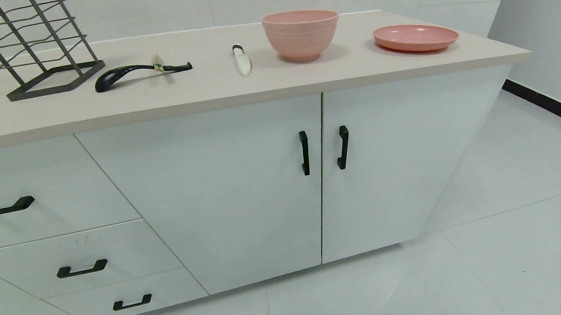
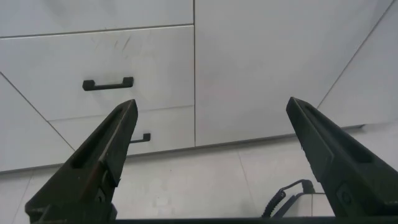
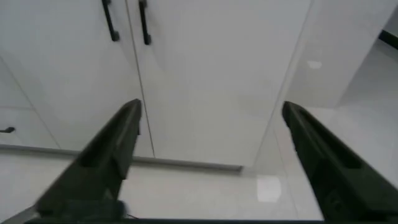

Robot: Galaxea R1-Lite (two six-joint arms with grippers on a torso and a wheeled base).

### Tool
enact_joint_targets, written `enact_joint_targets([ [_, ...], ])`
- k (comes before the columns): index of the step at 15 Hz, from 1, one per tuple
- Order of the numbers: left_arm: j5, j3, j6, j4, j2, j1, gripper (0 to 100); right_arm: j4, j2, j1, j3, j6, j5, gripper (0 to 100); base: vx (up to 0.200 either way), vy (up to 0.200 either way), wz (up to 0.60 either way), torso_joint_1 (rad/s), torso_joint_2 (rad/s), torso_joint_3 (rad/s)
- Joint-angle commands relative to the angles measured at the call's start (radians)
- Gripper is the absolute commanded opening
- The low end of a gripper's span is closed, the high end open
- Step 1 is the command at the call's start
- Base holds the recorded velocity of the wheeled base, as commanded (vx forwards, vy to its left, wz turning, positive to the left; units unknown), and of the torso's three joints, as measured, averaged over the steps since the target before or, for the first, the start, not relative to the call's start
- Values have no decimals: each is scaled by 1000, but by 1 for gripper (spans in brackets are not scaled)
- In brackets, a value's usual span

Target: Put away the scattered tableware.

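The pink bowl (image 1: 300, 33) serves as the marker on the counter (image 1: 211, 92). Far to its left stands a black wire rack (image 1: 39, 45). Between rack and bowl lies a black ladle (image 1: 116, 75), its handle crossing a pair of chopsticks (image 1: 159, 63) and pointing toward the bowl. Just left of the bowl lies a small white knife (image 1: 242, 62) with a dark handle end, apart from everything else. To the bowl's right sits a pink plate (image 1: 415, 36), near the counter's right end.

Well below the bowl, both arms hang low before the cabinet front. The left gripper (image 2: 211, 162) is spread wide and empty, facing the drawers (image 2: 107, 83). The right gripper (image 3: 208, 158) is likewise spread and empty, facing the double doors (image 3: 127, 22).

Nothing is put away yet, and the risks lie in the first picks. Lifting the ladle could drag or roll the chopsticks beneath it. The knife lies flat and thin, so the fingers may scrape the counter and push it away. The bowl's round, smooth wall could slip from a pinch. The plate is probably the worst hazard — a nudge from the bowl's side could send it over the edge.
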Motion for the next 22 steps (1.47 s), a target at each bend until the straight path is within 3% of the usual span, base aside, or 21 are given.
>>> enact_joint_targets([
  [1, 0, 0, 0, 0, 0, 1, 100, -283, 472, 91, -161, -24, 36, 100, 0, 0, 0, 0, 0, 0],
  [4, 0, 0, 0, 0, 0, 1, 100, -791, 874, 82, -85, -98, 187, 100, 0, 0, 0, 0, 0, 0],
  [5, 0, 0, 0, 0, 0, 1, 100, -866, 943, 78, -92, -98, 229, 100, 0, 0, 0, 0, 0, 0],
  [6, 0, 0, -1, 0, 0, 1, 100, -963, 1074, 76, -123, -127, 354, 100, 0, 0, 0, 0, 0, 0],
  [9, -19, 0, -1, -20, 0, 1, 100, -1007, 1239, 98, -221, -166, 415, 100, 0, 0, 0, 0, 0, 0],
  [11, -39, 0, -9, -252, 0, 1, 100, -1047, 1322, 102, -258, -172, 449, 100, 0, 0, 0, 0, 0, 0],
  [12, -86, -2, -11, -312, 0, -1, 100, -1056, 1356, 105, -286, -175, 467, 100, 0, 0, 0, 0, 0, 0],
  [14, -212, -25, -11, -304, 37, -18, 100, -1056, 1402, 127, -345, -178, 467, 100, 0, 0, 0, 0, 0, 0],
  [15, -295, -103, -9, -279, 146, -56, 100, -1056, 1431, 147, -367, -178, 472, 100, 0, 0, 0, 0, 0, 0],
  [16, -333, -150, -9, -272, 219, -80, 100, -1058, 1440, 164, -364, -178, 472, 100, 0, 0, 0, 0, 0, 0],
  [18, -444, -324, 3, -330, 517, -228, 100, -1064, 1457, 208, -356, -179, 472, 100, 0, 0, 0, 0, 0, 0],
  [19, -482, -377, 31, -390, 626, -289, 100, -1064, 1462, 211, -356, -179, 472, 100, 0, 0, 0, 0, 0, 0],
  [21, -571, -408, 154, -540, 816, -387, 100, -1067, 1465, 211, -355, -181, 472, 100, 0, 0, 0, 0, 0, 0],
  [22, -639, -408, 195, -556, 881, -421, 100, -1069, 1459, 211, -355, -181, 472, 100, 0, 0, 0, 0, 0, 0],
])
